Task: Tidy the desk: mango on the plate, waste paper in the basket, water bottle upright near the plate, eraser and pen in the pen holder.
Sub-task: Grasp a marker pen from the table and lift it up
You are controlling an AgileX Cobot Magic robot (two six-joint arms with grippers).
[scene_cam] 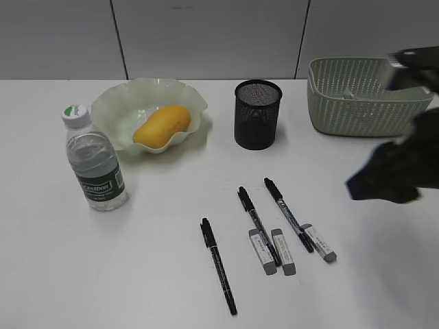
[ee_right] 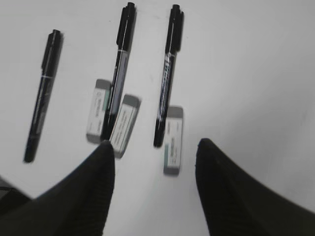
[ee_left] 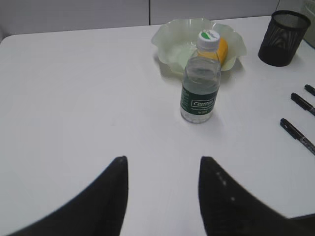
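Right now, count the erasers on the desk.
3, all loose on the desk among the pens: left eraser, middle eraser, right eraser. None looks hidden, though the pen holder's inside is unclear.

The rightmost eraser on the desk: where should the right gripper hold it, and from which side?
Take the rightmost eraser across its two long sides, descending from above. It lies flat, its long side beside a pen's tip, so closing across the narrow width looks safest for the open right gripper.

Bare desk [scene_cam: 137, 260] left of pens [scene_cam: 218, 266]
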